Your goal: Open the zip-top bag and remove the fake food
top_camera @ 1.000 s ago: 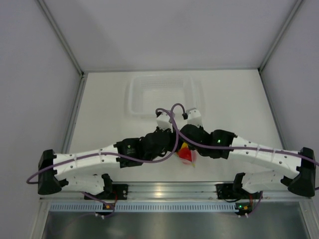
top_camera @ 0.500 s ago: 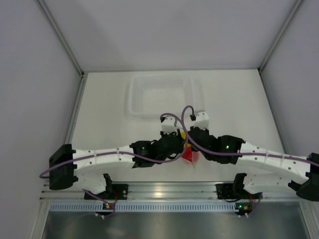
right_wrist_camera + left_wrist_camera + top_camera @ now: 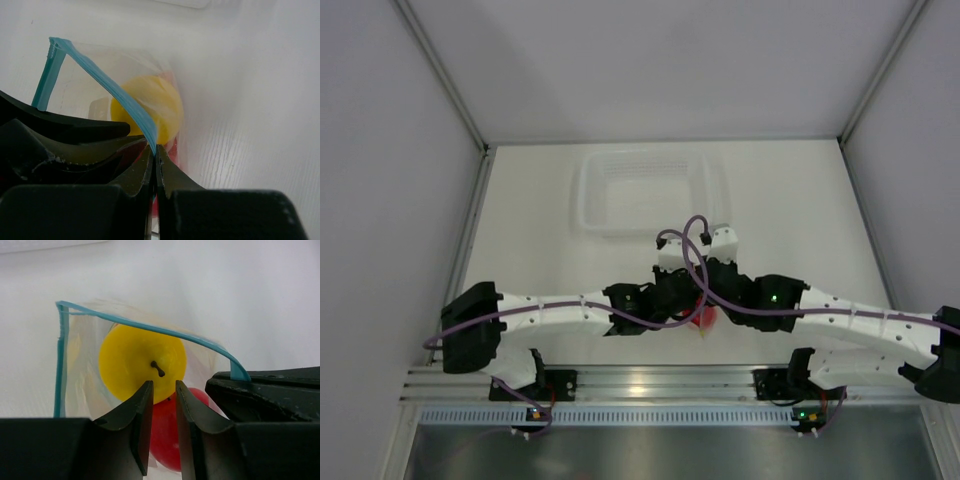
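The zip-top bag [image 3: 80, 365] hangs with its blue-teal zip strip [image 3: 150, 329] parted into an open mouth. Inside are the yellow round fruit [image 3: 135, 360] and, below it, the red round fruit [image 3: 165, 440]. The chili-like piece is hidden. My left gripper [image 3: 160, 390] is at the bag's mouth, its jaws a narrow gap apart with nothing between them. My right gripper [image 3: 156, 149] is shut on the zip strip [image 3: 125, 100], with the yellow fruit [image 3: 162, 107] just behind. In the top view both grippers [image 3: 685, 298] [image 3: 708, 298] meet over the bag [image 3: 703, 318].
A larger rigid clear tray [image 3: 645, 190] stands on the white table behind the grippers. The right gripper's black fingers [image 3: 270, 395] sit close beside my left jaws. The aluminium rail [image 3: 640, 380] runs along the near edge.
Both arms have moved right and a little nearer; the left arm has stretched further toward the bag. The bag is now more hidden under the wrists.
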Controlling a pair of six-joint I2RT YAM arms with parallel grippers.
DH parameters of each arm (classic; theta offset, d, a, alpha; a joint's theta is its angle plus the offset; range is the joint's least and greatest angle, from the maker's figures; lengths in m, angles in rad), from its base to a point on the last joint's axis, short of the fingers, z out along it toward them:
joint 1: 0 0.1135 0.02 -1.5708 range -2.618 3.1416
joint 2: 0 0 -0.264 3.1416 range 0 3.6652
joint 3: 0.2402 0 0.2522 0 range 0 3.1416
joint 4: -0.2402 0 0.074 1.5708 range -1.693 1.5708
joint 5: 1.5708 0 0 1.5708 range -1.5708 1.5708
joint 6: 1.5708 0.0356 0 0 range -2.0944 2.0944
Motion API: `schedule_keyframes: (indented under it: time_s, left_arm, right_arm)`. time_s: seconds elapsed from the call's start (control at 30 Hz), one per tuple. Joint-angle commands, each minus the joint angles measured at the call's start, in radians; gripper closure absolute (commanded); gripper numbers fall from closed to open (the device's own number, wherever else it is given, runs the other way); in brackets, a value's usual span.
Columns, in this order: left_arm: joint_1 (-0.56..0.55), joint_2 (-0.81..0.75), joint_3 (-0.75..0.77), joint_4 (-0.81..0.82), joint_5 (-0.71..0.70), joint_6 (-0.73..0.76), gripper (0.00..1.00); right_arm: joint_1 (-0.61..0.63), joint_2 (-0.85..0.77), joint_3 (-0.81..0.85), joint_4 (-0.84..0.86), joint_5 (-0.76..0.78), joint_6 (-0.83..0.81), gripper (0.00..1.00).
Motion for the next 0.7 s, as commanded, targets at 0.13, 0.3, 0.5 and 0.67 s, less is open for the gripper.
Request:
schedule_keyframes:
  time_s: [0.13, 0.3, 0.5, 0.67]
  left_arm:
    - [-0.001, 0.027, 0.049, 0.025, -0.056, 0.043, 0.69]
    - [0.002, 0.046, 0.052, 0.025, -0.060, 0.040, 0.69]
    - [0.007, 0.076, 0.064, 0.025, -0.060, 0.041, 0.71]
    - [0.008, 0.104, 0.077, 0.025, -0.063, 0.052, 0.79]
  right_arm:
    - [0.038, -0.004, 0.011, 0.053, 0.026, 0.016, 1.00]
    - [0.053, -0.004, 0.016, 0.056, 0.033, 0.016, 1.00]
    - [0.056, -0.021, 0.007, 0.051, 0.049, 0.020, 1.00]
    - [0.055, -0.025, -0.004, 0.045, 0.053, 0.025, 1.00]
